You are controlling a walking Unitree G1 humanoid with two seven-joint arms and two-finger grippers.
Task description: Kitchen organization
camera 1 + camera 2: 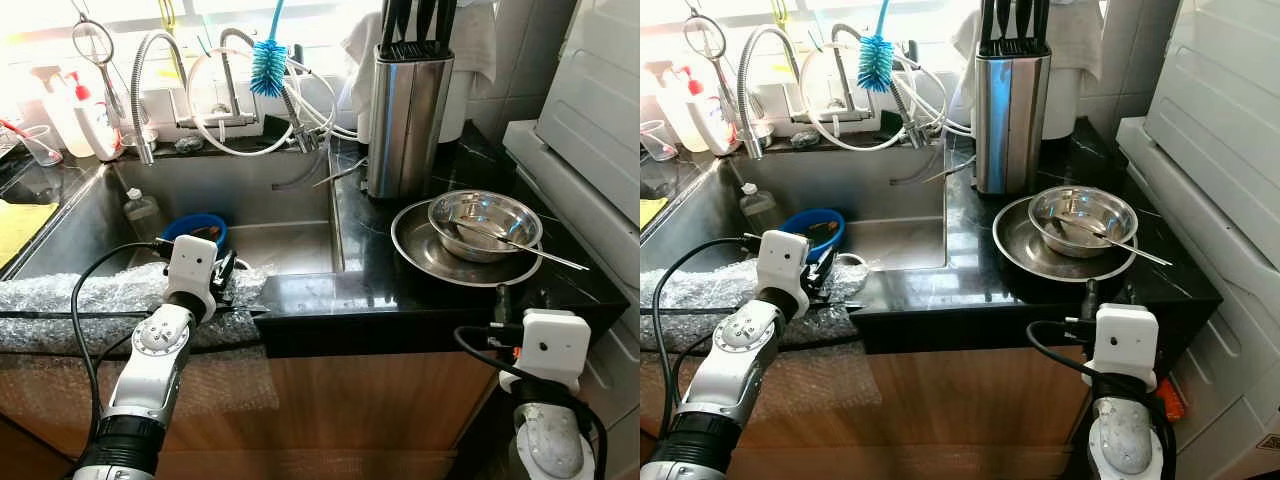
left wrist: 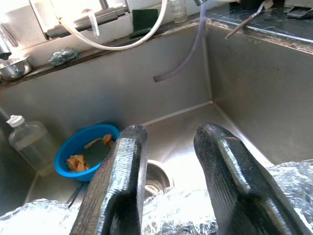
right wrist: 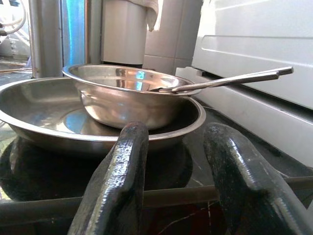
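A steel bowl [image 1: 485, 222] with a pair of long chopsticks [image 1: 530, 250] in it sits inside a wider steel plate [image 1: 420, 250] on the black counter, to the right of the sink [image 1: 290, 245]. My right gripper [image 3: 171, 142] is open at the counter's front edge, level with the plate's rim and just short of it, with nothing between its fingers. My left gripper [image 2: 168, 142] is open over the bubble wrap [image 1: 60, 295] on the sink's front rim, pointing into the basin. A blue bowl [image 2: 73, 147] with a sponge and scraps lies in the sink.
A steel knife block [image 1: 405, 110] stands behind the plate. A clear bottle [image 1: 142, 210] stands in the sink's left corner. The faucet [image 1: 150, 70], hoses and a blue brush [image 1: 268, 60] hang over the back. A white appliance [image 1: 590, 120] borders the counter's right side.
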